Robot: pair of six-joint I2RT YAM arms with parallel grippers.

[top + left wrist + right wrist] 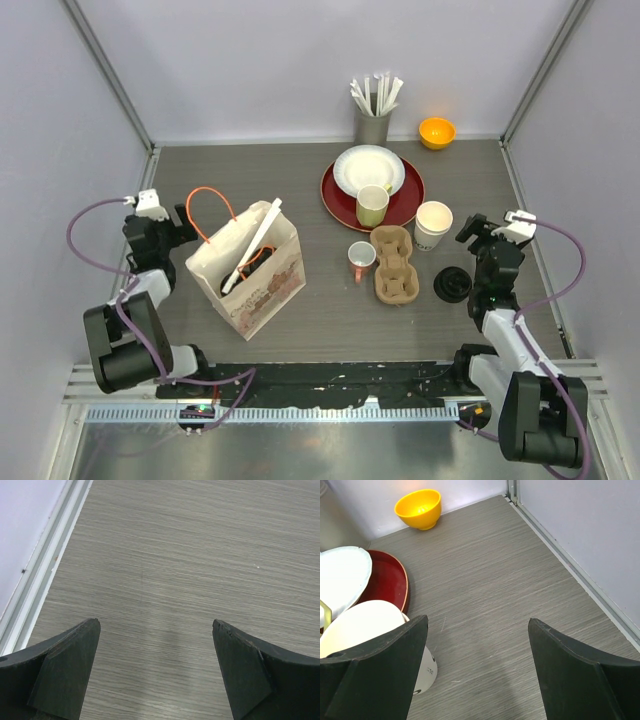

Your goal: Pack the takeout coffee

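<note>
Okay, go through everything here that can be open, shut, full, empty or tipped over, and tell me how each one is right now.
Left gripper: open, empty.
Right gripper: open, empty.
Paper cup: upright, lid off.
Cup carrier: lying flat, slots empty.
Black lid: off the cup, lying beside the carrier.
Paper bag: mouth open.
Pink-handled mug: upright, looks empty.
Green mug: upright.

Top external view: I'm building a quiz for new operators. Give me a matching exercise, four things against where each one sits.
Things:
1. green mug
2. orange bowl
3. black lid
4. paper bag

Places:
A. far right corner
B. left half of the table
C. on the red plate
D. just right of the cardboard cup carrier

Pairs: 1-C, 2-A, 3-D, 4-B
</note>
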